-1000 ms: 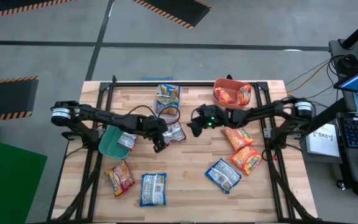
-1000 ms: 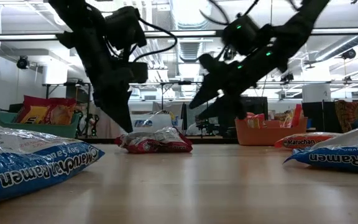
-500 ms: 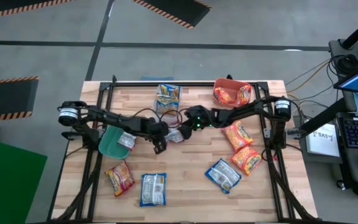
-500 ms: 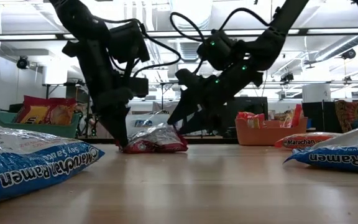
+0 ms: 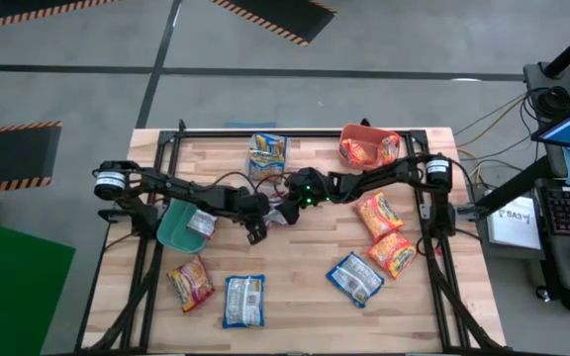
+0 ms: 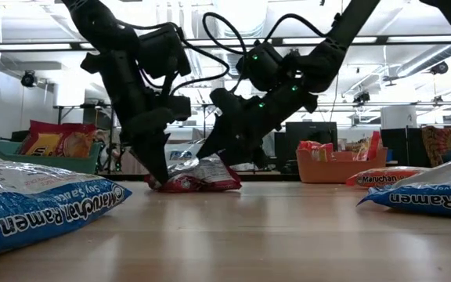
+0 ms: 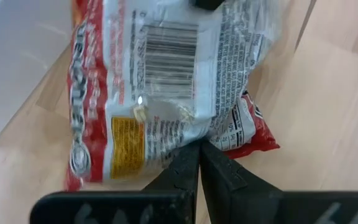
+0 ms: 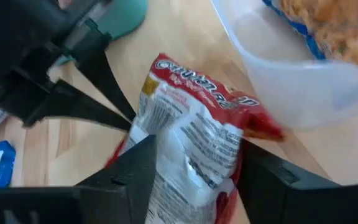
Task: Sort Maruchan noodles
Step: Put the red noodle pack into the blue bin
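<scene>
At the middle of the worktop [image 5: 305, 259] both arms meet over one red-and-white packet [image 5: 279, 212], which lies on the wood just in front of the clear bin [image 5: 267, 158]. The left gripper [image 5: 254, 230] sits at the packet's 8 o'clock corner with its fingers shut tight; the left wrist view shows the closed tips touching the packet's edge, pinning it rather than clearly pinching it. The right gripper [image 5: 290, 205] comes in from 2 o'clock, its fingers [image 8: 143, 163] spread to either side of the packet's body, so it straddles the bag but I judge it has not yet clamped. The packet's long axis runs roughly from 8 to 2 o'clock, in line with the right gripper's approach, and the right arm is the better placed to lift it.

Counting in the high view:
- red-and-white: one between the grippers, one in the teal bin [image 5: 173, 229] at 9 o'clock
- blue: one in the clear bin at 12, two loose on the worktop at 6 [image 5: 244, 300] and 5 [image 5: 355, 278] o'clock
- orange-red: three loose, at 7 [image 5: 190, 283], 3 [image 5: 375, 215] and 4 [image 5: 395, 253] o'clock, plus some in the orange bin [image 5: 347, 139] at 1 o'clock, number unclear

The low view shows the packet's far end lifted slightly off the wood
</scene>
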`<action>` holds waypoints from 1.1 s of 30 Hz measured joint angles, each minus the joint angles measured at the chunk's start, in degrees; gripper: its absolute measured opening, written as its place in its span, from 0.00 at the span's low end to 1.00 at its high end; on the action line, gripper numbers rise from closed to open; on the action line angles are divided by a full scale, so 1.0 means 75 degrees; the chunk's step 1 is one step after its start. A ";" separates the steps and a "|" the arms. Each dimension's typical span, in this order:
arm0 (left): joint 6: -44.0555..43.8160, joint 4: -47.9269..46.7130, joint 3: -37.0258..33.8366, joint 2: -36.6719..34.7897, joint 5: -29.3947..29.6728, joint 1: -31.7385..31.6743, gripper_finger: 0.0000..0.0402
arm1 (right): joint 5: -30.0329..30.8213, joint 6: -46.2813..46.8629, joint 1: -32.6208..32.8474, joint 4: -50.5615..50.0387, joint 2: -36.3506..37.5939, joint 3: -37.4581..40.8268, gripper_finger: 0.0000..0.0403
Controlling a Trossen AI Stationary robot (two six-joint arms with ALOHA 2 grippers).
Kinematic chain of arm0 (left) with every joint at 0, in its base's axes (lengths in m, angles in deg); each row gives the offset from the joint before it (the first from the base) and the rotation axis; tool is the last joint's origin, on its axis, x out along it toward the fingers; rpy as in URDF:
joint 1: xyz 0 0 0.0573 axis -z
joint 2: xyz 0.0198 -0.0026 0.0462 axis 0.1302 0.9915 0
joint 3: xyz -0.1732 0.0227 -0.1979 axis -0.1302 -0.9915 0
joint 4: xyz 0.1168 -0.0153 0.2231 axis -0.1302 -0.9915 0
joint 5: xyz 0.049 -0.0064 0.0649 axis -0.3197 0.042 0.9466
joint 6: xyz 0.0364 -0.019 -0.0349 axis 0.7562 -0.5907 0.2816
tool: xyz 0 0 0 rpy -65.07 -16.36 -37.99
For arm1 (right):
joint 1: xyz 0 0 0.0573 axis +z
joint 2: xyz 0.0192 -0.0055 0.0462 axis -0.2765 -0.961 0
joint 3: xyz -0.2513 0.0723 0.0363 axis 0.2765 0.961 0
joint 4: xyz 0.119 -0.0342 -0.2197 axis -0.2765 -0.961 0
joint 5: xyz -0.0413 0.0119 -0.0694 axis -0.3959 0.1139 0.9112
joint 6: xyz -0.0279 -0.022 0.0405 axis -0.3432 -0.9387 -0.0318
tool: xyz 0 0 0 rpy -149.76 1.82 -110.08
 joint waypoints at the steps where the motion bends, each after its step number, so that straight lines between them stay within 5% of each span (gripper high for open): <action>1: 0.0003 0.0050 0.0000 0.0000 0.0025 0.0000 0.00 | 0.0002 -0.0006 0.0001 0.0022 -0.0011 -0.0017 0.43; 10: 0.0044 0.0285 0.0000 -0.0125 0.0046 0.0048 0.00 | -0.0150 -0.0157 0.0033 -0.0015 -0.0029 -0.0020 0.05; 23: -0.0077 -0.0227 -0.0003 -0.2370 0.1038 0.0654 0.00 | -0.0335 -0.1679 0.0178 -0.0410 0.1157 -0.0014 0.02; 29: -0.0119 -0.0137 0.0000 -0.3332 0.2785 0.1388 0.00 | -0.0108 -0.3530 0.0898 -0.0672 0.1624 -0.0014 0.02; 33: -0.0167 -0.0113 -0.0003 -0.3424 0.3896 0.1804 0.00 | 0.1067 -0.4365 0.1560 -0.0839 0.1514 -0.0011 0.02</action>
